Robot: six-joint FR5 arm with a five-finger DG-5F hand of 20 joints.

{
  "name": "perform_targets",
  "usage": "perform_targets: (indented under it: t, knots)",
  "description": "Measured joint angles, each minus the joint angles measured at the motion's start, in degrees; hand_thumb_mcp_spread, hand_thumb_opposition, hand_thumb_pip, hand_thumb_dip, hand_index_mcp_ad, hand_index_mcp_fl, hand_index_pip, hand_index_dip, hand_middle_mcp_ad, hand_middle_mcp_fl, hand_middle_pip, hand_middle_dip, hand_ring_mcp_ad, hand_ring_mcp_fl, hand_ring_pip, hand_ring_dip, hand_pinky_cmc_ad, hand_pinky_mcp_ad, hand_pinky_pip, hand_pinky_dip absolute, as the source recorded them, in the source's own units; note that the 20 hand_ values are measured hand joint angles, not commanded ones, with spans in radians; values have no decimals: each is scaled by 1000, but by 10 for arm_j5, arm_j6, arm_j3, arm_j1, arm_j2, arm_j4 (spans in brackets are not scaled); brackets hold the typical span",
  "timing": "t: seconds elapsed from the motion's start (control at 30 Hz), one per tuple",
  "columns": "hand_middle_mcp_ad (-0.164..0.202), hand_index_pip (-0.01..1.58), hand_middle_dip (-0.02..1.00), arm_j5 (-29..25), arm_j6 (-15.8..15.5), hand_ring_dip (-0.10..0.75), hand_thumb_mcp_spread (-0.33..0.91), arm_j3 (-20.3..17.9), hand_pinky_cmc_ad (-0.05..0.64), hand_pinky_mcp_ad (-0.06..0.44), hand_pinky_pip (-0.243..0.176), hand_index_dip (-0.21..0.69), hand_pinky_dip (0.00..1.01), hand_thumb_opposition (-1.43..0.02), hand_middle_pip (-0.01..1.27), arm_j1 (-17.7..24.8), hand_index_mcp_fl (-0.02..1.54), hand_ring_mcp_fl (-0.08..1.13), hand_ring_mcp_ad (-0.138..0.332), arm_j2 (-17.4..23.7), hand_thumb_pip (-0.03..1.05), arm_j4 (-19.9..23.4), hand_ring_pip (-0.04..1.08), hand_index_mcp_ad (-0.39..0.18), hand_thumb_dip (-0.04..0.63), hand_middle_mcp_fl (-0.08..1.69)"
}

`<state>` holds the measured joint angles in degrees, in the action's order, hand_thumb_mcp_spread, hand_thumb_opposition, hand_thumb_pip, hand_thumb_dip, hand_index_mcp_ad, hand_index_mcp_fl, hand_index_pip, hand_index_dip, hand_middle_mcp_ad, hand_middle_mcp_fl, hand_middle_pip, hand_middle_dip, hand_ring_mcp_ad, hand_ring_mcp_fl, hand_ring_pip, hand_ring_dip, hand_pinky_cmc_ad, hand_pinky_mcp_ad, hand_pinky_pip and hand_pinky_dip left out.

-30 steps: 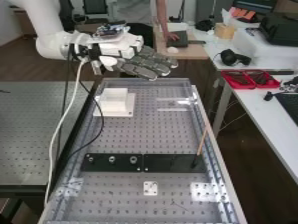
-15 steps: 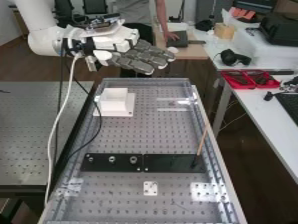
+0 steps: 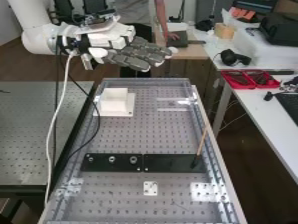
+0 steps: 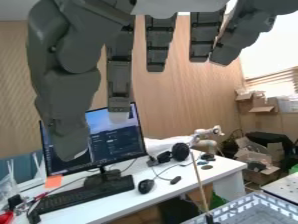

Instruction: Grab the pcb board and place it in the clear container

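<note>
Above the perforated bench (image 3: 136, 137), just past its far end, I have the hand (image 3: 141, 51) at the end of the white arm (image 3: 41, 36), which comes in from the view's upper left. Its fingers point toward the view's right, straight and loosely spread, and they grip nothing. From the wrist I see the same thing: the fingers (image 4: 158, 42) hang straight, well apart from the thumb (image 4: 70, 95).

I can't tell for certain which item is the pcb board. Near the bench's right rail, toward the far end, lies a clear piece (image 3: 174, 104); I can't say whether it is the clear container. Across from it, near the left rail, a white block (image 3: 114, 99) sits on a flat white base (image 3: 128, 110).

Two dark plates lie end to end across the bench. The left plate (image 3: 100, 165) carries three round fittings (image 3: 112, 159), and a thin wooden stick (image 3: 201, 142) stands tilted with its foot at the right plate (image 3: 169, 163). Nearer me is a small white plate (image 3: 150, 188) with holes. Through the wrist camera, a monitor (image 4: 116, 137), keyboard (image 4: 83, 194) and headphones (image 4: 180, 151) rest on the white desk (image 4: 143, 172).
</note>
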<state>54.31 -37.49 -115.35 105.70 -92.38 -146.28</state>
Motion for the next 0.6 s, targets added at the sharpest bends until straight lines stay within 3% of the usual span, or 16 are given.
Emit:
perform_targets:
  t: [0.37,0.6]
  knots:
    - [12,590,143,49,5,-2,567,3,291,150,-59,312,180,-777,138,-27,476,30,182,7,300,-23,91,-183,188,89]
    - [9,417,140,88,6,-2,539,9,290,152,-59,312,180,-759,138,-48,424,17,185,13,281,-44,91,-183,176,93]
